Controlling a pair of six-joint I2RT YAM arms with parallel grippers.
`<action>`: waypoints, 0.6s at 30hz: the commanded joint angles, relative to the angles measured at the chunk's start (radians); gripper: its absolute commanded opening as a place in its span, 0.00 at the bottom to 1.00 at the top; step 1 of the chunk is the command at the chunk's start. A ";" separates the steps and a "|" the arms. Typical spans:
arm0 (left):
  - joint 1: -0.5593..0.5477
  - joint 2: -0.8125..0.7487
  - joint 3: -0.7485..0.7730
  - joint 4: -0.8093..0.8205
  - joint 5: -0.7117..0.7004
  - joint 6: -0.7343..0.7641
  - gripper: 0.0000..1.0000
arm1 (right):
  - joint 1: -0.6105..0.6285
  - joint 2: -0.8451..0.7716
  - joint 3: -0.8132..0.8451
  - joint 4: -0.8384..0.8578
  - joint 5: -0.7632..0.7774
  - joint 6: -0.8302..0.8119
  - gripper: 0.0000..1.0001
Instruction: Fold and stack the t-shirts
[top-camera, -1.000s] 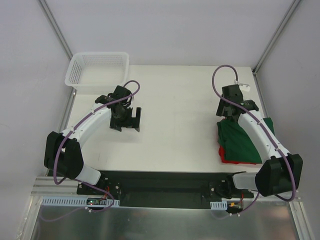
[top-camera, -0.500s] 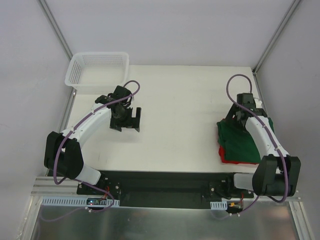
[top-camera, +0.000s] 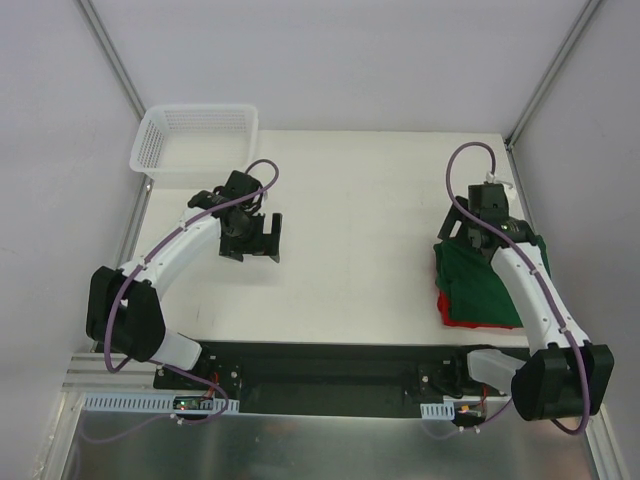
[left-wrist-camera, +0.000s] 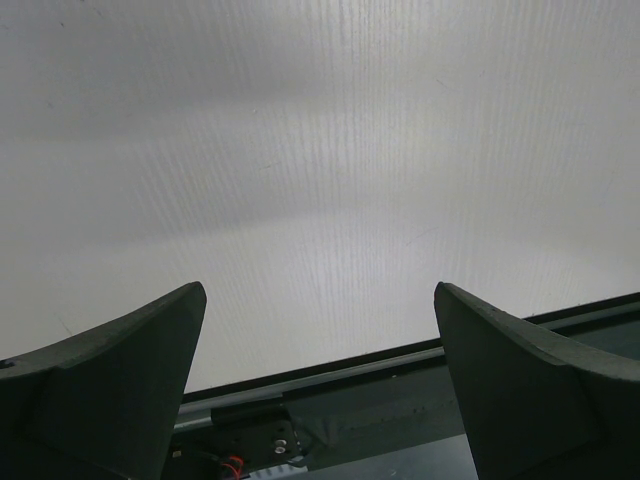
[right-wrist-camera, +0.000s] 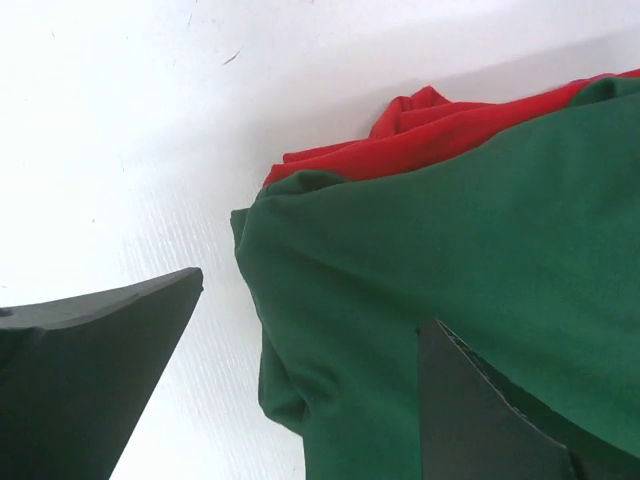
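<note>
The red t-shirt (right-wrist-camera: 440, 125) is being largely hidden beneath the green t-shirt (right-wrist-camera: 480, 260) at the right edge of the tabletop (top-camera: 370, 220). The right claw (right-wrist-camera: 310, 300) is being held spread wide over the green corner, gripping nothing; the left claw (left-wrist-camera: 318, 290) is being held released, empty.

I find nothing I can read in any of my three views: no text, label, brand, number or sign is legible from here.
</note>
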 joint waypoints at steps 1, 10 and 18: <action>-0.014 -0.050 0.004 0.002 0.012 -0.005 0.99 | 0.018 0.035 0.060 -0.048 0.054 -0.024 0.96; -0.018 -0.050 -0.005 0.004 0.010 -0.002 0.99 | 0.013 0.140 0.015 -0.025 0.091 0.025 0.96; -0.019 -0.047 -0.008 0.004 0.005 0.007 0.99 | -0.019 0.314 -0.044 0.024 0.008 0.068 0.96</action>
